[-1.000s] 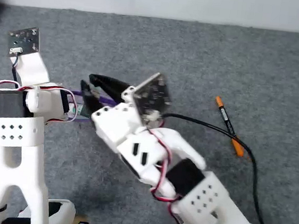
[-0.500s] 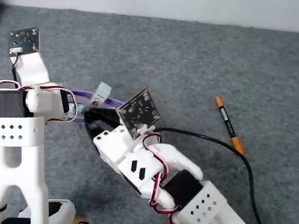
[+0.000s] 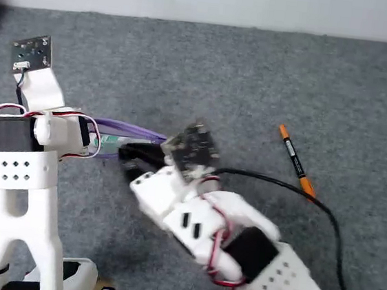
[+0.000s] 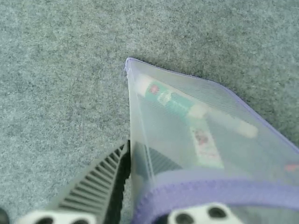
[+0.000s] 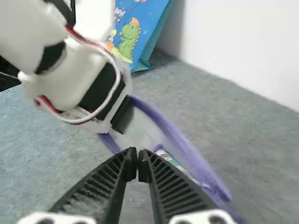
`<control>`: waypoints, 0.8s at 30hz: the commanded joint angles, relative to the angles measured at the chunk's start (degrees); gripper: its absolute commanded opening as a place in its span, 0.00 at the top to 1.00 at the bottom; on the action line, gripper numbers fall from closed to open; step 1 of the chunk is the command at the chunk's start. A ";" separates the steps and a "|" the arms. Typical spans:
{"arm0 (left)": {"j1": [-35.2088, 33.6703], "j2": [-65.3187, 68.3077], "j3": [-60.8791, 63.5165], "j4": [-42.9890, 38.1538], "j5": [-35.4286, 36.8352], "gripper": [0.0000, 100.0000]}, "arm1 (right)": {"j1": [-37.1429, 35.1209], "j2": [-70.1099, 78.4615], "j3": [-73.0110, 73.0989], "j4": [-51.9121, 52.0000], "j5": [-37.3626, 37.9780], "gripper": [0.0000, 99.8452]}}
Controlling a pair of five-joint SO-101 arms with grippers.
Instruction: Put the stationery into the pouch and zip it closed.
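A translucent pouch with a purple zip edge hangs tilted above the grey carpet. My left gripper is shut on its rim. Through the pouch wall I see a green-labelled stick and a second pale stick. My right gripper is shut, with nothing visible between its fingers. It sits just in front of the purple rim, close to the left arm's wrist. In the high view the right gripper is beside the pouch's near side. An orange and black pen lies on the carpet to the right.
A black cable runs from the right arm across the carpet near the pen. A white wall borders the far edge, with a blue dinosaur-print sheet leaning against it. Bare carpet lies beyond the arms.
The right gripper stood open over the pouch a second ago; it has drawn back to the near side and shut. The pouch's purple edge now shows stretched out. The left arm stays put.
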 commanded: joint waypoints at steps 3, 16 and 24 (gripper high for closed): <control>0.18 0.00 -1.98 0.00 0.35 0.99 | 13.85 -4.44 -4.75 7.34 0.26 0.99; 0.18 0.09 -1.98 0.00 0.35 0.99 | 44.18 13.05 -8.00 23.96 14.33 0.96; 0.35 0.18 -1.45 -0.09 0.26 0.99 | 50.86 35.03 -24.09 32.92 17.32 0.73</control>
